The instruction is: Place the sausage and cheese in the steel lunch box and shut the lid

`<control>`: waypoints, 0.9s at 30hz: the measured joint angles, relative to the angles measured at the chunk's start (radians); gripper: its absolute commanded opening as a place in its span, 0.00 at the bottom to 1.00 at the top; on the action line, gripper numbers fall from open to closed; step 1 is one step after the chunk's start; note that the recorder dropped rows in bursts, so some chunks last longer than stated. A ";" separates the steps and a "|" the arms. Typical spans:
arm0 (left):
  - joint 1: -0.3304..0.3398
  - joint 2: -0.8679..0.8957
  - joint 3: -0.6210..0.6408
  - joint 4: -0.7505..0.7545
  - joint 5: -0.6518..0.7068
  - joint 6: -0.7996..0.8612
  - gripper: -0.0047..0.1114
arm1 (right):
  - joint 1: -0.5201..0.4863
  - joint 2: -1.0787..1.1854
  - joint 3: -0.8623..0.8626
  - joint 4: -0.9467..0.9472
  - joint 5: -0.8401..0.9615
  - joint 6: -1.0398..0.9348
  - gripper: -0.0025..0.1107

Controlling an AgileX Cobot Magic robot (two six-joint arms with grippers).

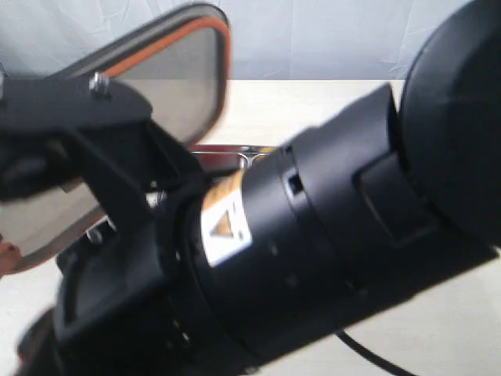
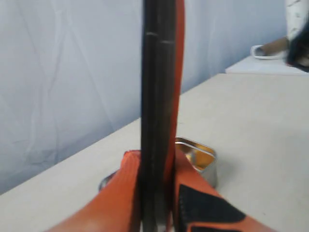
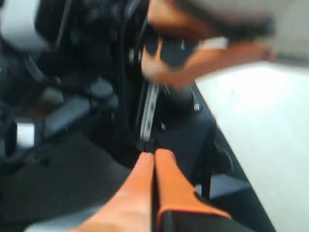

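1. The pale surface [image 1: 438,329] runs under everything.
2. A black robot arm [image 1: 313,235] fills most of the exterior view, blurred and close to the camera.
3. The lid [image 1: 180,78], dark and translucent with an orange rim, is lifted off the surface and tilted. In the left wrist view it shows edge-on.
4. The steel lunch box [image 2: 200,157] sits on the surface just beyond the lid, mostly hidden; a bit of the yellow cheese can be seen inside.
5. The left gripper [image 2: 154,162] has its orange fingers [image 2: 120,193] pinching the lid's edge.
6. The right gripper [image 3: 155,159] has its fingers pressed together, holding nothing.
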 measured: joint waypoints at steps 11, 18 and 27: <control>0.000 0.000 0.000 0.025 -0.125 -0.007 0.04 | 0.003 -0.028 0.002 -0.150 0.288 0.092 0.01; 0.000 0.000 -0.076 0.176 -0.176 -0.007 0.04 | -0.017 -0.095 0.002 -0.592 0.286 0.476 0.01; -0.047 -0.002 -0.341 0.734 0.031 -0.005 0.04 | -0.512 -0.115 0.002 -0.560 0.149 0.398 0.01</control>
